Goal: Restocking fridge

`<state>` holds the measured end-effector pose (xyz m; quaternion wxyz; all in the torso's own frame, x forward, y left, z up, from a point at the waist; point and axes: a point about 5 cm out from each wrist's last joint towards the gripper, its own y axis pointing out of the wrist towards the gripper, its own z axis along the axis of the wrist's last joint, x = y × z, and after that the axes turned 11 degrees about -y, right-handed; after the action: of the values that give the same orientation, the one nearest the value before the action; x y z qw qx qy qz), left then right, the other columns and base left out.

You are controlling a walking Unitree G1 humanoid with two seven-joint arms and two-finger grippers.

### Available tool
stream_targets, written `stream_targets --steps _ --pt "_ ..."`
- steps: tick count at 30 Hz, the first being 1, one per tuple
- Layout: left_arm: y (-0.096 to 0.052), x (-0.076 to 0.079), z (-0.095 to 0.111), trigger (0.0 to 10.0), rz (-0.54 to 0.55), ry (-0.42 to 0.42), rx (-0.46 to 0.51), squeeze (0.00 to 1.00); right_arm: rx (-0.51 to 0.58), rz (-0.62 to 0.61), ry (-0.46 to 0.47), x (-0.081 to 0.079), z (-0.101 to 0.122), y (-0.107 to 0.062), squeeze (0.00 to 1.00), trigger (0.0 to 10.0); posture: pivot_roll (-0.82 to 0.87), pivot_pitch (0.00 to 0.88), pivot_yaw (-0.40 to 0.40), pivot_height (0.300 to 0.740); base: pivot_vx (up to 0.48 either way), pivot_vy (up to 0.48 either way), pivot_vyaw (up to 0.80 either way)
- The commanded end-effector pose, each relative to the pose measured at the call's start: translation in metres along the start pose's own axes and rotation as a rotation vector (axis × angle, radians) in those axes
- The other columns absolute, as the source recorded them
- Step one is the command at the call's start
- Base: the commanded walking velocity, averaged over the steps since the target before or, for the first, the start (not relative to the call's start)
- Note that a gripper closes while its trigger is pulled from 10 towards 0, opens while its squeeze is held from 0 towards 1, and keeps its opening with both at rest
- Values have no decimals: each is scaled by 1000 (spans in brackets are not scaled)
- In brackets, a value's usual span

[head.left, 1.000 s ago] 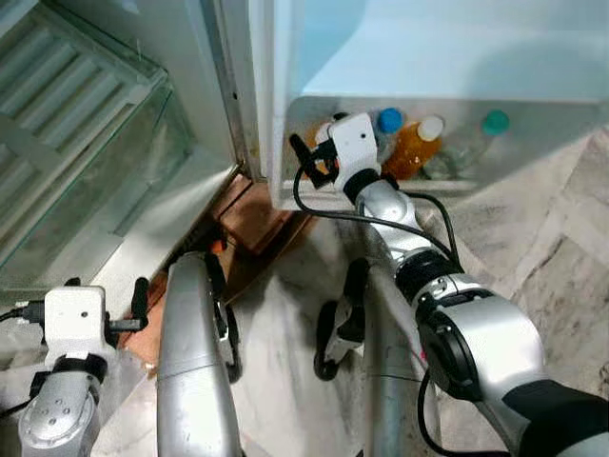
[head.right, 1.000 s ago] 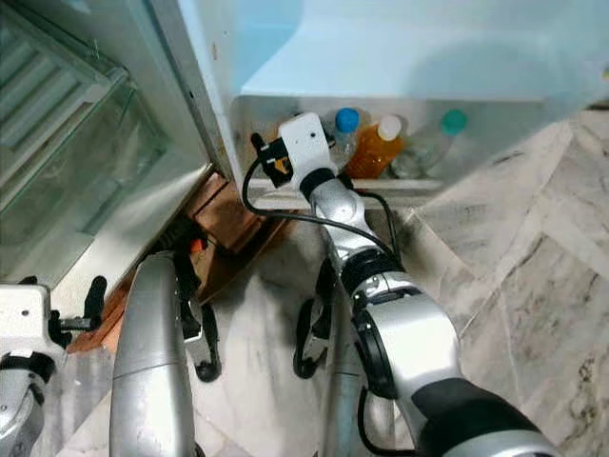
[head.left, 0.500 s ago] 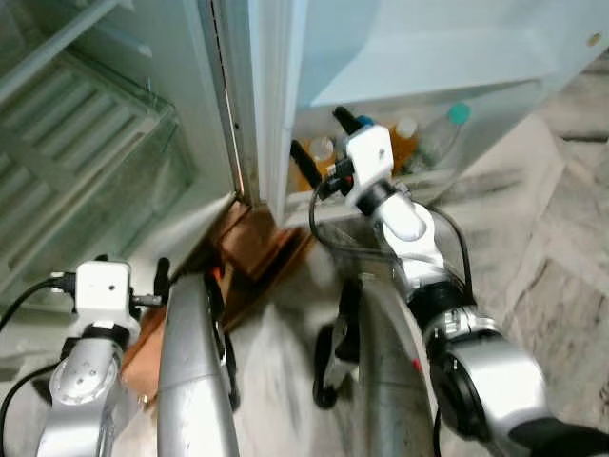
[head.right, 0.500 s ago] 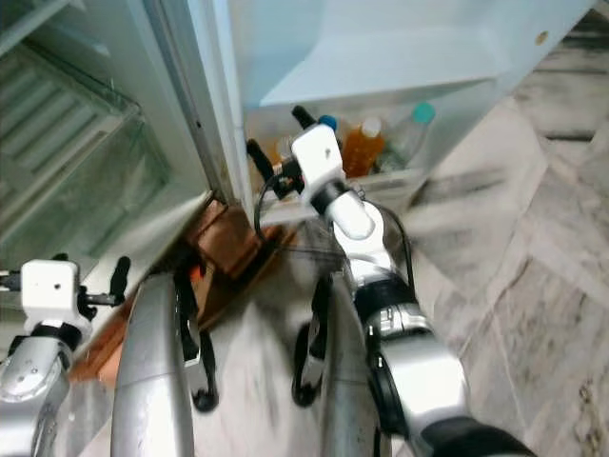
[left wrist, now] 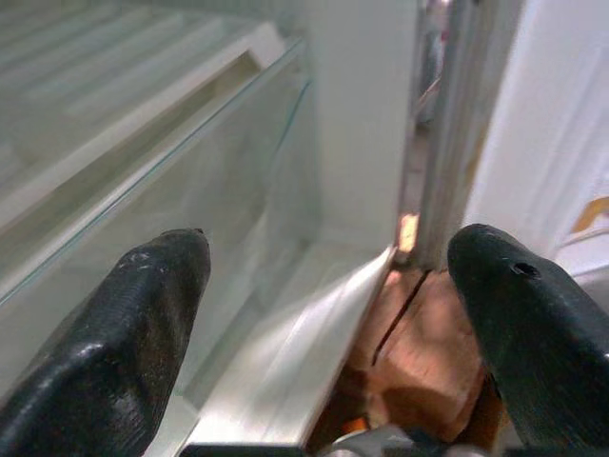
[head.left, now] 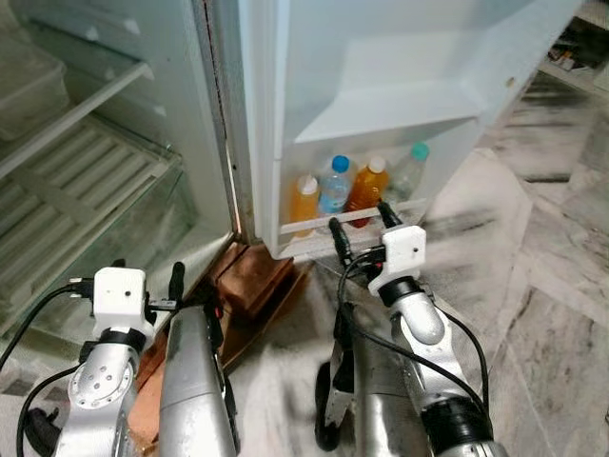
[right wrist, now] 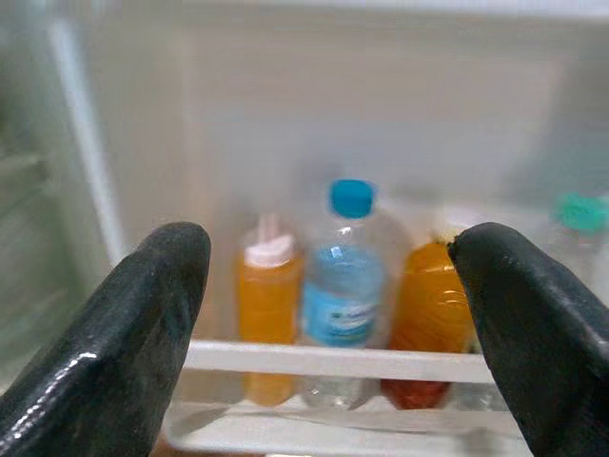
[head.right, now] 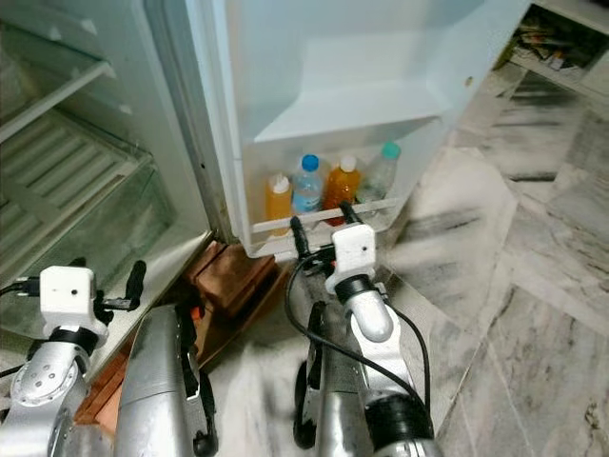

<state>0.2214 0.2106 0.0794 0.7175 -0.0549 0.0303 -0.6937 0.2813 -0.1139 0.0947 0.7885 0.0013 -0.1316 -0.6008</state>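
Observation:
Four bottles stand behind the rail of the open fridge door's lower shelf: an orange juice bottle, a water bottle with a blue cap, a second orange bottle and a clear bottle with a green cap. My right gripper is open and empty, just in front of the rail and apart from the bottles. Its wrist view looks at the juice bottle and the water bottle between the fingers. My left gripper is open and empty, low by the fridge's glass shelf.
The fridge body stands open on the left with wire shelves and a glass cover. Brown blocks lie under its front corner by the hinge. Marble floor spreads to the right. My silver legs are at the bottom.
The camera has pulled back and tilted up. My right gripper has drawn back from the door shelf, where the left orange bottle now stands free. The left arm has risen a little.

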Motion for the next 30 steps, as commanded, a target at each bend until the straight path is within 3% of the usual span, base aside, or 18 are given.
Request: stream_targets --steps 1,6,15,19,24,27,30 --pt "1 4 -4 10000 -17 1 -14 0 31 -2 9 1 8 0 0 10000 119 93 -62 549 0 0 0" --pt "1 6 -7 10000 -12 -10 -15 0 -47 -86 -4 18 0 -2 0 10000 114 87 -71 594 0 0 0" --pt "7 8 -12 10000 -6 -13 -20 0 -65 -82 -24 22 -1 1 0 10000 120 58 -76 654 0 0 0" --pt "14 8 -15 10000 4 20 -32 0 -60 -95 -26 26 3 7 0 10000 122 52 -74 679 0 0 0" --pt "21 3 -4 10000 -7 140 -10 0 -37 -111 -49 43 11 14 0 10000 130 59 -65 714 0 0 0" --pt "19 -3 -6 10000 47 79 -12 0 -76 -141 -79 55 5 7 0 10000 108 52 -80 739 0 0 0" --pt "17 -1 -13 10000 44 59 -25 0 -100 -153 -62 57 1 5 0 10000 98 40 -82 740 0 0 0"
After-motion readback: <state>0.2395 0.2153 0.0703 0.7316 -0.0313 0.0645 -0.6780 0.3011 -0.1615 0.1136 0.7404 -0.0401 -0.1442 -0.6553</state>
